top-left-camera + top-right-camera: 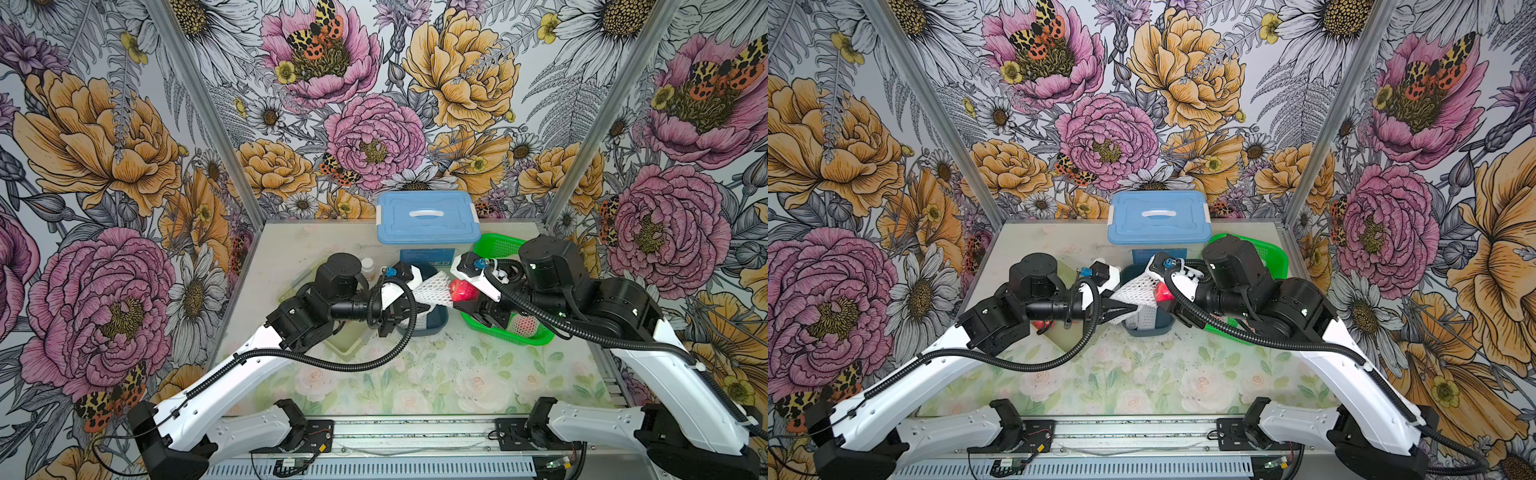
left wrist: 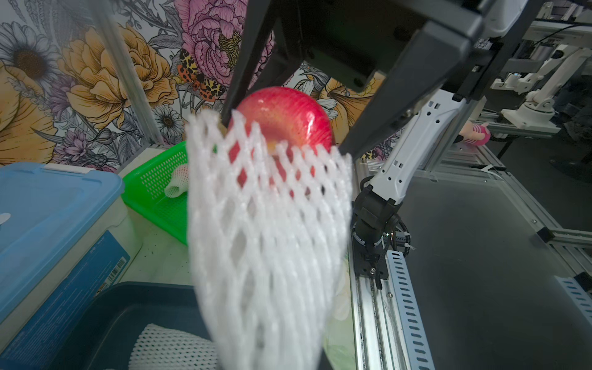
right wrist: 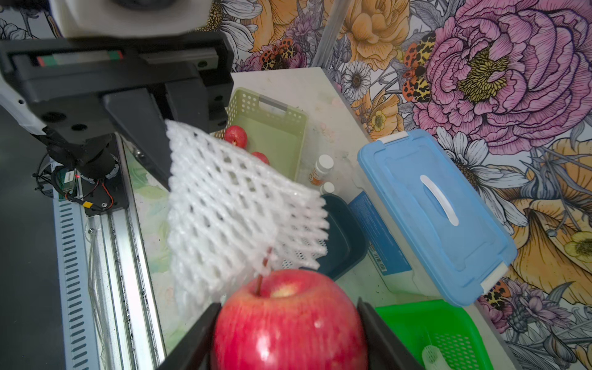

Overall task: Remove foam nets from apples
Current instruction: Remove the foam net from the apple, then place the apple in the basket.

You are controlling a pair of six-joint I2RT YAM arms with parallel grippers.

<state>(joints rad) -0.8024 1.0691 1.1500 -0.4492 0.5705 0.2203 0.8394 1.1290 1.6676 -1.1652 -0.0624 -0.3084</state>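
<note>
Left fingers [image 3: 141, 141]: were clamped on foam net [image 3: 230, 205], pulling it away.
Right fingers [image 3: 195, 346]: gripped apple [image 2: 285, 109], held in air over mid-table above dark bin [image 3: 346, 240].
Net: nearly off, its mouth only at apple's stem end.
Done: 2 bare apples [image 3: 235, 136] in pale basket [image 3: 266, 102] nr left edge; loose nets [image 2: 166, 349] in bin.
To do: at least 1 netted apple [image 1: 523, 324] in green basket [image 1: 498, 245] by right edge.
Writing: blue label w/ barcode [image 3: 378, 237] on lidded box [image 3: 432, 198] at far edge; unreadable.
</note>
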